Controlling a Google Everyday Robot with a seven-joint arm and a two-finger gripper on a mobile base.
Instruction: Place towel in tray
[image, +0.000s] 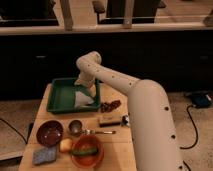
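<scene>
We saw the robot's white arm first, the largest thing in view, rising from the lower right and bending at an elbow above the far side of the wooden surface. The surface carried everything else and stood in front of a dark counter. On its far left part lay the green tray, a shallow rectangular one with raised walls. The arm reached down over the tray's right end, and the pincer hung there at the tray's right wall; we could not tell how it stood, since the wrist hid it. The white towel lay crumpled inside the tray, in its right half, directly under the pincer, and we could not tell whether the two touched. Toward the near edge sat an orange bowl with a green item lying across it. To its left, nearer the left edge, stood a dark red bowl. At the near left corner lay a blue-grey sponge. Just right of the tray rested a reddish-brown clump that we could not identify. A dark brush-like block lay near the arm, a small metal cup stood between the bowls, and a small yellow item sat touching the orange bowl's left side.
</scene>
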